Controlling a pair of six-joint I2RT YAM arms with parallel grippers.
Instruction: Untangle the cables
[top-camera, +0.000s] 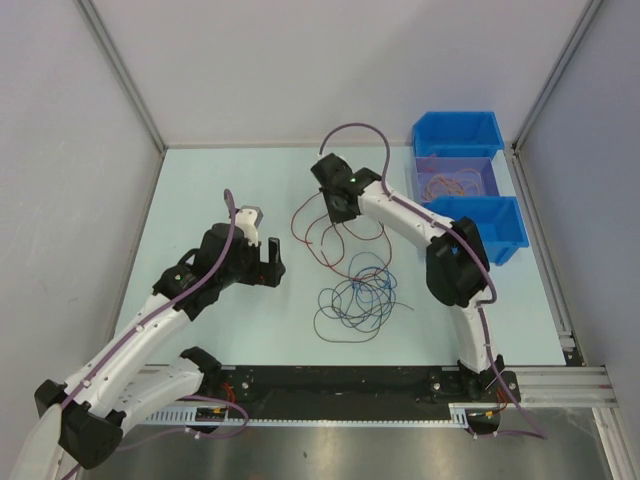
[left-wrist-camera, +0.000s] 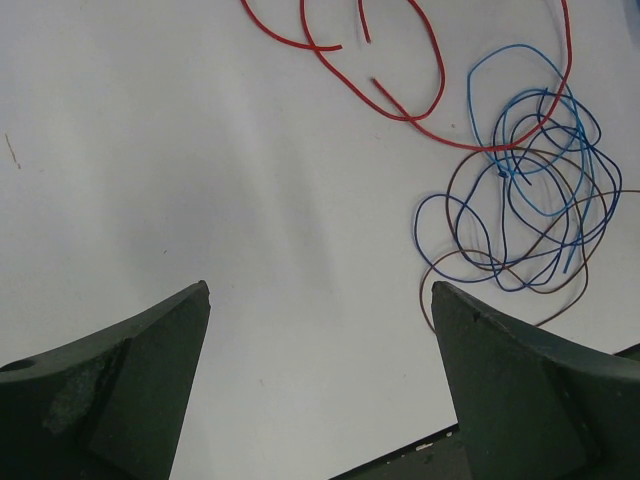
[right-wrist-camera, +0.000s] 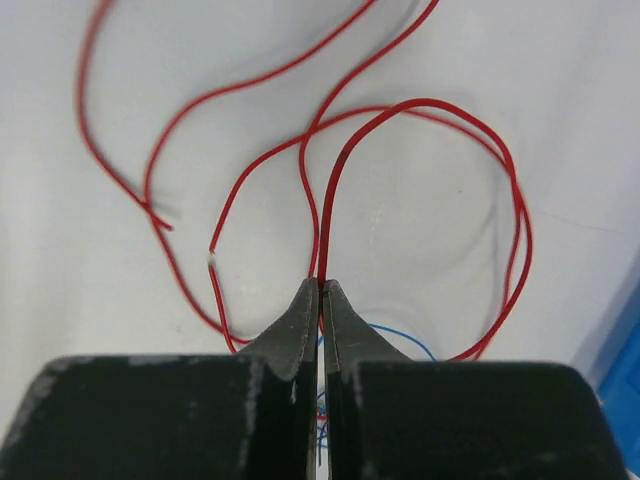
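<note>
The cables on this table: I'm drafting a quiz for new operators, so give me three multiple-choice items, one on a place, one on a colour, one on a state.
1. Where does the blue tangle lie?
A. in a bin
B. on the table, right of the left pincer
C. hanging off the table edge

2. What colour is the cable in the right pincer?
A. blue
B. black
C. red

3. How does the left pincer stand?
A. open, holding nothing
B. shut on a blue cable
C. shut on nothing

Answers:
1 B, the left wrist view shows the tangle lying flat to that pincer's right.
2 C, the right wrist view shows a red cable between the closed tips.
3 A, its fingers stand wide apart over bare table.
</note>
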